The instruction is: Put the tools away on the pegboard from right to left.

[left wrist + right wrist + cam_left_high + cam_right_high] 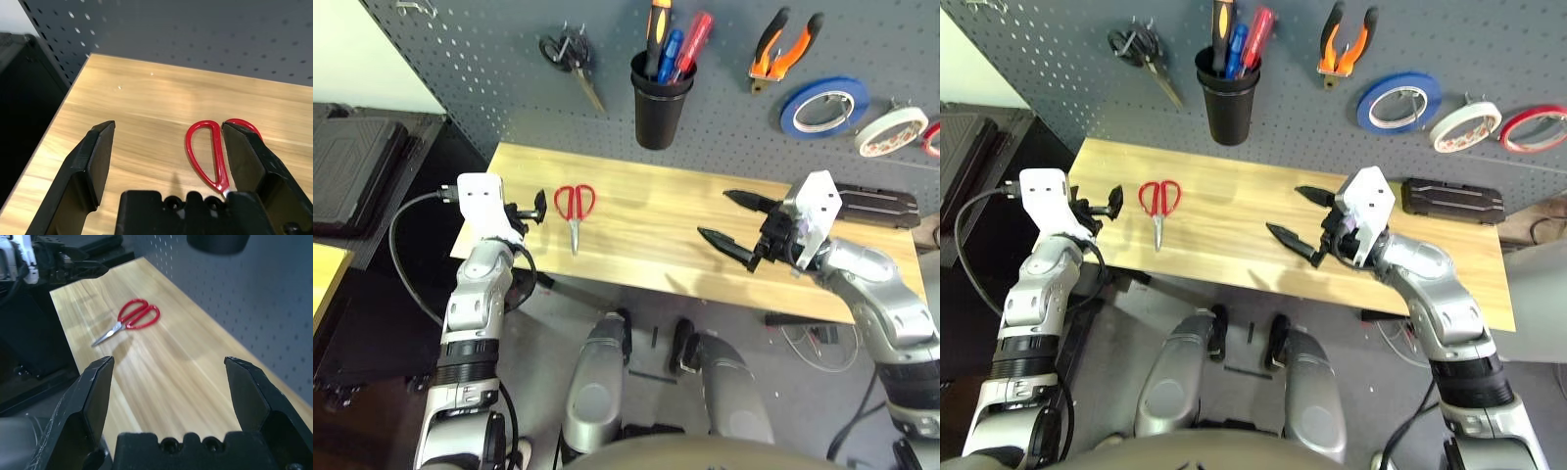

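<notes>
The red-handled scissors (575,208) lie flat on the wooden table (646,245), left of centre, blades toward me. My left gripper (533,213) hovers open just left of them; in the left wrist view one finger (249,161) is beside the red loops (210,152). My right gripper (717,215) is open and empty over the table's right half. On the pegboard (480,69) hang the orange-and-black pliers (785,49) and the cream-white tape roll (893,130). A red-handled screwdriver (693,39) stands in the black cup (661,98).
Black-handled scissors (570,54) hang at the pegboard's left. A blue tape roll (824,106) and a red one (932,137) flank the white roll. A black case (871,206) lies at the table's back right. Dark cases (357,157) sit on a stand to the left.
</notes>
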{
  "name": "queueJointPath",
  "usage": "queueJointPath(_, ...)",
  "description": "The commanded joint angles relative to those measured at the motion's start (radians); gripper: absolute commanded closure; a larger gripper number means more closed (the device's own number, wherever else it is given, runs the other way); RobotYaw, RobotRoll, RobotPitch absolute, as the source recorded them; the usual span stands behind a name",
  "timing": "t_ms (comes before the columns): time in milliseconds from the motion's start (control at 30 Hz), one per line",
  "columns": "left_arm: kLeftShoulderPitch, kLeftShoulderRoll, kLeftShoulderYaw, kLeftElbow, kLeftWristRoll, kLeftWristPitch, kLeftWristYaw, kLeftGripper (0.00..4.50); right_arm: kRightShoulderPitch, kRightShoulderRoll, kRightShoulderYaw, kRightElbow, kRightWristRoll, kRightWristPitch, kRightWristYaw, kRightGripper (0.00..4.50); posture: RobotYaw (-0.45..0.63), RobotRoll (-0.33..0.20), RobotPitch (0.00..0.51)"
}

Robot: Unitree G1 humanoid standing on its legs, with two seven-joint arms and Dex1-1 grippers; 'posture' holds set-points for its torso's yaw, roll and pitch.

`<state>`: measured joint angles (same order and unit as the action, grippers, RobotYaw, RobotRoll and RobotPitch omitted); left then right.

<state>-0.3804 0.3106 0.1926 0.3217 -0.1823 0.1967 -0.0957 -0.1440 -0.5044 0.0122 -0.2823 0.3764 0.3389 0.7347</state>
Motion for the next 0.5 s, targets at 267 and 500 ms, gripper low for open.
queueJointPath(267, -0.136, -0.022, 0.004, 0.405, 0.045, -0.162, -0.006, 0.03, 0.038, -0.013, 0.007, -0.105, 0.003, 0.084, -0.047, 0.0, 0.08, 0.0, 0.383)
queueJointPath(500, -0.233, -0.018, 0.015, 0.631, 0.059, -0.235, 0.026, 0.03, 0.052, -0.026, -0.009, -0.163, 0.017, 0.134, -0.071, 0.0, 0.04, 0.0, 0.39)
